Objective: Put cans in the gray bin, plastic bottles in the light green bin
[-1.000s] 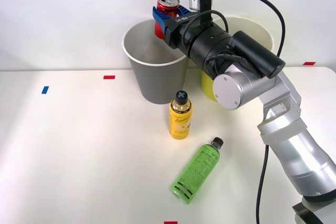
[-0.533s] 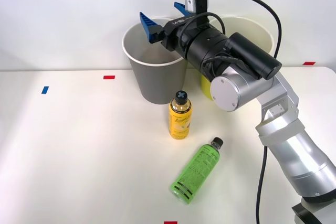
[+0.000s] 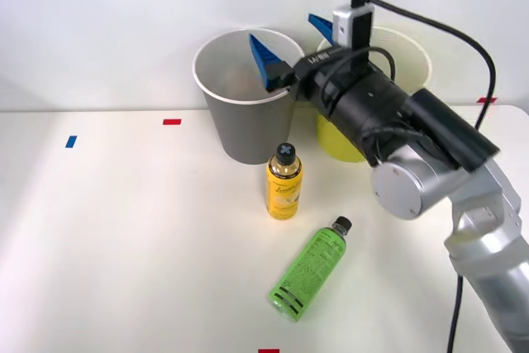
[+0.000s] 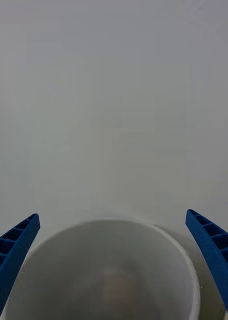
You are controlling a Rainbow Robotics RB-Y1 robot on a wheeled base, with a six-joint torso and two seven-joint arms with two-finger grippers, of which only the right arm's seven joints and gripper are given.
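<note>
Right pincer [image 3: 291, 43] — fingers spread apart, holding nothing — at upper centre above the gray bin [image 3: 244, 126]. Yellow bottle [image 3: 283, 182] upright mid-frame; green bottle [image 3: 309, 269] lying lower centre on the table [image 3: 124, 245]; lime bin [image 3: 347, 145] behind the arm.

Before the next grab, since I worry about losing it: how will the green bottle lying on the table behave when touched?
The green bottle lies on its side, round-bodied, so a sideways nudge would likely roll it. Its smooth printed plastic looks somewhat slippery. It is probably light and may dent under a hard squeeze; I cannot tell how full it is.
</note>
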